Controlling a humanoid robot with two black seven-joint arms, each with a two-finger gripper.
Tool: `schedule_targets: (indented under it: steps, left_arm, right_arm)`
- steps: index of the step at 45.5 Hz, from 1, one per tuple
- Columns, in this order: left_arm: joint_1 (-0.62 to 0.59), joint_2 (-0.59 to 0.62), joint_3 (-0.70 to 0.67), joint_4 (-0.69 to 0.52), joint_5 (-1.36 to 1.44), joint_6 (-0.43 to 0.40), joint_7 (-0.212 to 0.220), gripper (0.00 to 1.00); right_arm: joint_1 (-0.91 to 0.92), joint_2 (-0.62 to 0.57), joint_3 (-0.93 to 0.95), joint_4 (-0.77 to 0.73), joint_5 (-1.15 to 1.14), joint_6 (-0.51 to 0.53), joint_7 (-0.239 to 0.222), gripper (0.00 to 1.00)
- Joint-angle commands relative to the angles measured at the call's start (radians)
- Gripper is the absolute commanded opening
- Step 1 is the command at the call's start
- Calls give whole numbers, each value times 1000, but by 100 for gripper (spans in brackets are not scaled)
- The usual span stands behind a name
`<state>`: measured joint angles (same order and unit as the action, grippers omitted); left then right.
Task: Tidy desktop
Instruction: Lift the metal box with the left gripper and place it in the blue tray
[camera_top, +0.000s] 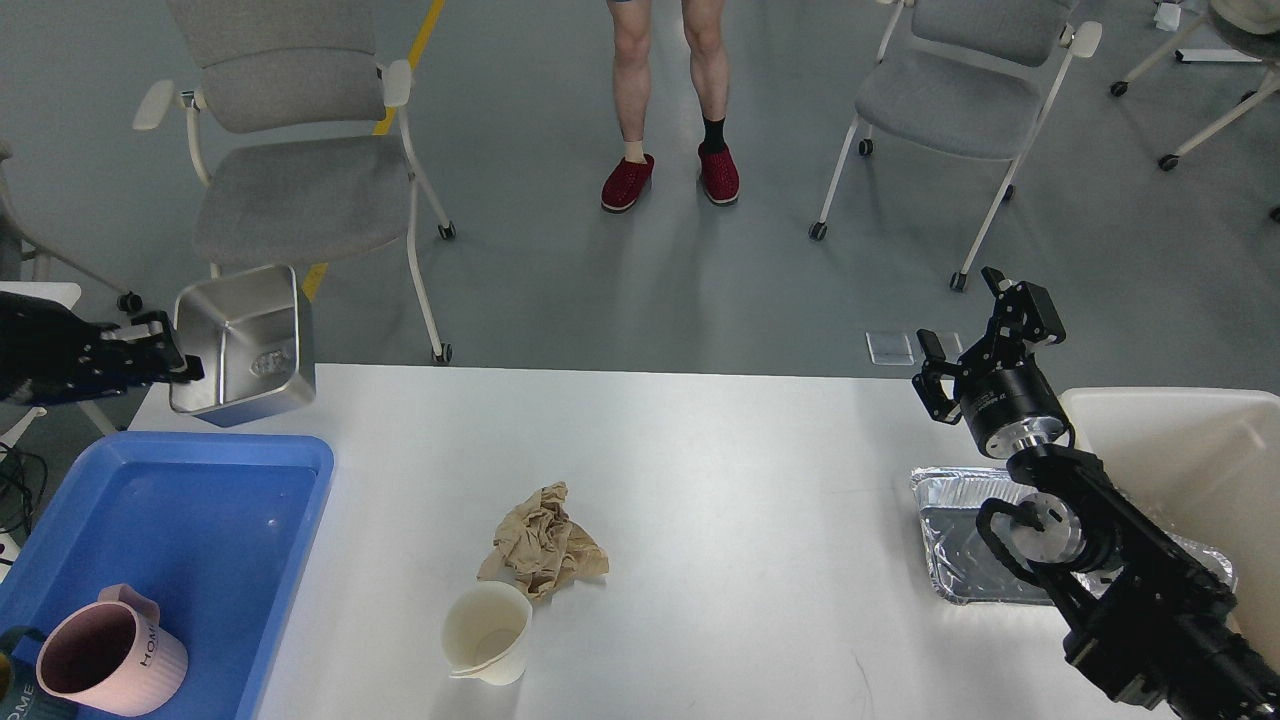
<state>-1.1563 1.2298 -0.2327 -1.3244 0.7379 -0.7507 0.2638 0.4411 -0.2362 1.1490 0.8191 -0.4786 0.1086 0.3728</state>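
Note:
The white desktop (700, 470) carries a crumpled brown paper (542, 542), a white paper cup (487, 632) standing near the front edge, and a foil tray (955, 545) at the right. My left gripper (170, 352) is shut on the rim of a steel square container (243, 345) and holds it tilted in the air above the far left corner of the desktop, over the back edge of the blue tray (170, 530). My right gripper (975, 325) is open and empty, raised above the desktop's far right edge.
A pink mug (105, 665) sits in the blue tray's front corner. A cream bin (1190, 470) stands at the right edge. Grey chairs (290, 190) and a person's legs (670, 100) are on the floor beyond the desktop.

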Motion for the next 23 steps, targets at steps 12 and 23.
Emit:
schedule_targets:
  steps: [12,23]
  left_arm:
    - [21,56,-83,14,0,-56,0,2]
    - [220,-45,-88,215,0,85,-18,3]
  right_arm:
    - [7,3,0,2,0,-7,0,100]
    - [-4,2,0,2,0,-4,0,100]
